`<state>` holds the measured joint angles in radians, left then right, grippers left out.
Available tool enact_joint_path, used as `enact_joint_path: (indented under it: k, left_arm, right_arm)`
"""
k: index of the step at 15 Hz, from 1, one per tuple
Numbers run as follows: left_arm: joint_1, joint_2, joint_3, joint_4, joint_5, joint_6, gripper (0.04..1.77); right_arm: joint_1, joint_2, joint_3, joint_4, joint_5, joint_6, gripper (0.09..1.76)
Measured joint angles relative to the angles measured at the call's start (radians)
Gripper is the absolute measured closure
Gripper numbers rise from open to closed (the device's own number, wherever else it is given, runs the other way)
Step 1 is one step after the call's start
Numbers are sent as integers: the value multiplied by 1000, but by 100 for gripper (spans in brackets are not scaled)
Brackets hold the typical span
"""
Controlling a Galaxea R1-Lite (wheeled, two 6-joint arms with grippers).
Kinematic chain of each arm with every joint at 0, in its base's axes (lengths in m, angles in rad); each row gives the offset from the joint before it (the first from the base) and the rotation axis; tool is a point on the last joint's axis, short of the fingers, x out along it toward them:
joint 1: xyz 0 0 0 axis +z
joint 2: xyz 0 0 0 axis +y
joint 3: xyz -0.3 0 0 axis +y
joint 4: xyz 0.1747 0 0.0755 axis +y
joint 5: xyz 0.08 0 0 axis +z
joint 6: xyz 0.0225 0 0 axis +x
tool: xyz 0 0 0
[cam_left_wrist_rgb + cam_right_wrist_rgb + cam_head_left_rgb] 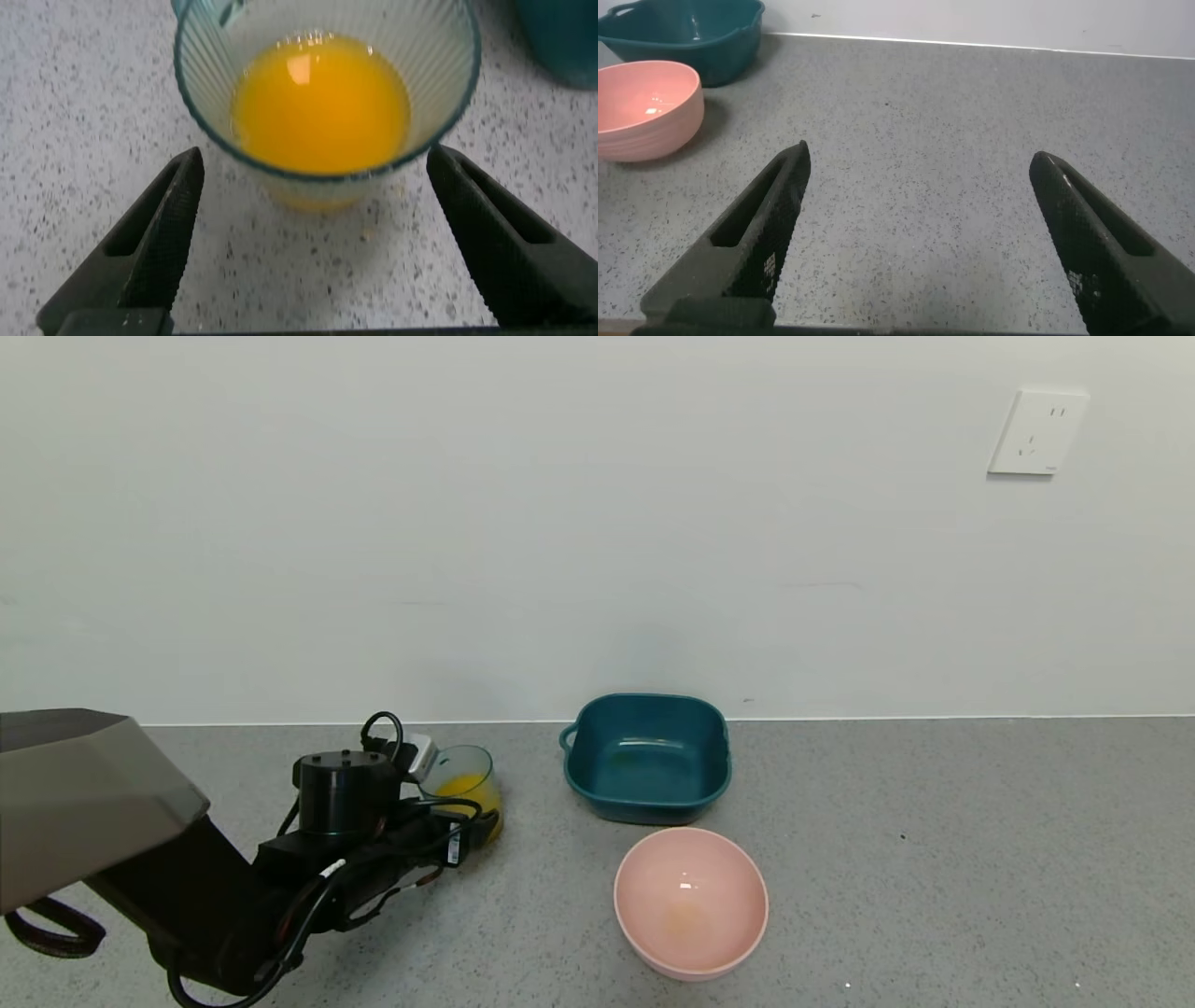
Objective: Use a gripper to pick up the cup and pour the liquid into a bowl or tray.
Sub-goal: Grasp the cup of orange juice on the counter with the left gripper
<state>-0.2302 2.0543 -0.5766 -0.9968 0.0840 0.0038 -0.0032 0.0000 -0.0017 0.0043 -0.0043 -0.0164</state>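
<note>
Two fingers of the left gripper (313, 238) stand spread wide, one on each side of the cup (327, 93), neither touching its wall; nothing is grasped. In the head view this gripper (457, 826) sits lower left of centre, low over the counter (934, 859), with the cup (464, 789) at its tip.

Cup: upright on the counter, clear ribbed wall, roughly half full of orange liquid (320, 103). Level well below the rim.

Step, as judged: approach still under way, grasp not yet made. Next move after the approach calls for closing the fingers evenly on the lower wall, then a level lift. Thin plastic will likely flex, so a gentle squeeze.

Teal tub (646, 758) stands right of the cup in the head view, centre frame, close to the back wall, loop handle facing the cup. Bare counter lies between cup and tub, so the sideways carry looks unobstructed. Pink bowl (691, 901) sits just in front of the tub, below it in frame; keep the pour toward the tub's near rim, clear of the bowl.

Right gripper (920, 243): fingers apart, holding nothing, idle over bare counter, well apart from both vessels; not seen in the head view.
</note>
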Motion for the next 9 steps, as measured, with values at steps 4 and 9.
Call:
enact_joint_path:
  k: [4, 9]
  left_arm:
    - [0, 84, -1, -149, 2, 1, 9]
    - [3, 148, -58, -154, 6, 3, 9]
  right_arm:
    - [0, 0, 0, 0, 1, 0, 14]
    - [0, 0, 0, 0, 0, 0, 14]
